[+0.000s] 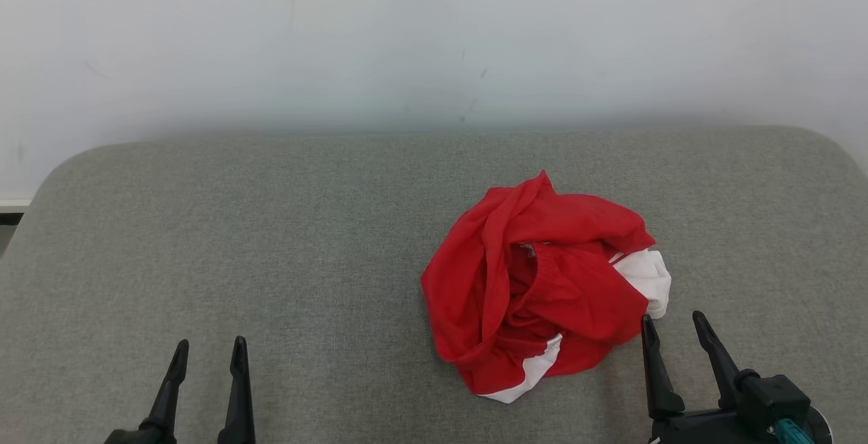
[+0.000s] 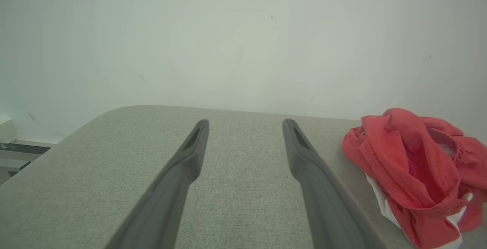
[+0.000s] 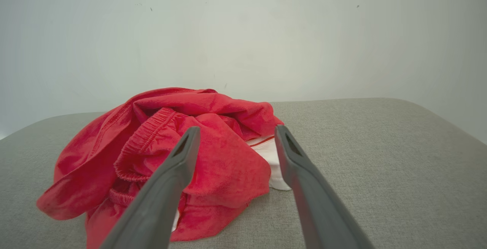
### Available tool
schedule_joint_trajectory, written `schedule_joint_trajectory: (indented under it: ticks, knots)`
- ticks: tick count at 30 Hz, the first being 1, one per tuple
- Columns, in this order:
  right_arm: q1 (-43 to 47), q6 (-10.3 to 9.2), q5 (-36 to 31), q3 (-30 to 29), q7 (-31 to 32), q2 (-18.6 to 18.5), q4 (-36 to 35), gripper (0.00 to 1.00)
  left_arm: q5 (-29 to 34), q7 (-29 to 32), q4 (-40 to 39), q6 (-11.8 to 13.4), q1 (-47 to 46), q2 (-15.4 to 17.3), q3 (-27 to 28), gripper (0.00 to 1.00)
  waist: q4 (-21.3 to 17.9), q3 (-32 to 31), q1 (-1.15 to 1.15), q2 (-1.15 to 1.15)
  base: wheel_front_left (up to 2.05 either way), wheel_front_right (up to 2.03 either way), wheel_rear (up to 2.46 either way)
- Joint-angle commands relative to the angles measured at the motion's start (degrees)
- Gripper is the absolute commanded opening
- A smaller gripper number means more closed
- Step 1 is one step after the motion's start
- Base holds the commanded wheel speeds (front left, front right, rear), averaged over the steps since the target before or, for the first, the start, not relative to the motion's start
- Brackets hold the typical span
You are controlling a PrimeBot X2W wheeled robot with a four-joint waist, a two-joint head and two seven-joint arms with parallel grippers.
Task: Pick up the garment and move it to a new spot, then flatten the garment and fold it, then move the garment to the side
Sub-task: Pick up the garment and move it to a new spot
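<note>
Currently the red-and-white garment (image 1: pixel 542 281) lies crumpled on the grey counter (image 1: pixel 271 227), right of centre. Right hand (image 1: pixel 673 316): low at the near edge, fingers spread, tips just beside the heap's near right side (contact cannot be told), holding nothing. Left hand (image 1: pixel 210 342): fingers spread, empty, pointing toward the wall, well apart from the garment.
</note>
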Motion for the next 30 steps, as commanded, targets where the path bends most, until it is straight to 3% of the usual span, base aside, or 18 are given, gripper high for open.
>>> schedule_joint_trajectory:
  ticks: [1, 9, 14, 30]
  knots:
    - [0.4, -0.12, 0.2, 0.1, 0.0, -0.3, 0.2, 1.0, 0.6, -0.2, 0.0, -0.3, 0.8, -0.3, 0.2, 1.0, -0.1, 0.0, 0.0, 0.0, 0.0, 0.0, 0.0]
    - [0.2, -0.12, 0.3, 0.2, 0.0, -0.4, 0.4, 1.0, 1.4, -0.2, 0.8, -1.0, 0.5, -0.9, 0.9, 1.0, -0.4, -0.1, 0.0, 0.0, 0.0, 0.0, 0.0]
    - [0.0, -0.12, 0.5, 0.3, 0.0, -0.4, 0.3, 1.0, 1.9, -0.2, 0.7, -1.3, -2.1, -1.0, -1.8, 1.0, -0.7, 0.3, 0.0, 0.0, 0.0, 0.0, 0.0]
    - [-2.2, -0.12, 1.1, 0.8, 0.0, -0.1, -0.1, 1.0, -3.0, -0.2, 11.8, -1.2, -17.2, 4.0, -28.8, 1.0, -5.4, 5.2, 0.0, 0.0, 0.0, 0.0, 0.0]
